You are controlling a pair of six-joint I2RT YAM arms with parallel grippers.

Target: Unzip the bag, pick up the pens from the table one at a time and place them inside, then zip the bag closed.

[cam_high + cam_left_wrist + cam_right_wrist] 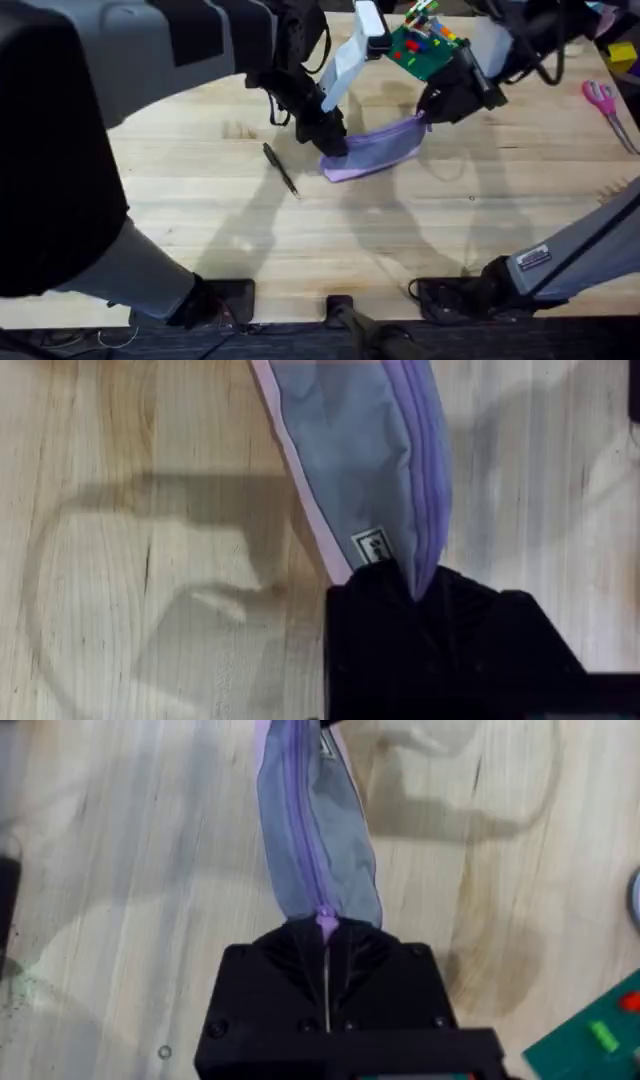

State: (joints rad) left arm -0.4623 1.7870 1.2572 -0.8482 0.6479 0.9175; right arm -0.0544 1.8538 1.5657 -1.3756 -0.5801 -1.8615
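A lavender bag [372, 153] is held above the table [400, 240], gripped at both ends by two robot tools.

The overhead view is showing a black pen [281, 168] lying just left of the bag. The left wrist view is showing the left tool [405, 592] clamping the end with a small label [371, 546]; the right wrist view is showing the right tool [327, 932] pinching shut on the zipper pull [325, 915].

We see the lavender bag [372, 152] zipped, stretched above the table [400, 240]; 1 black pen [281, 168] lies just beside it.
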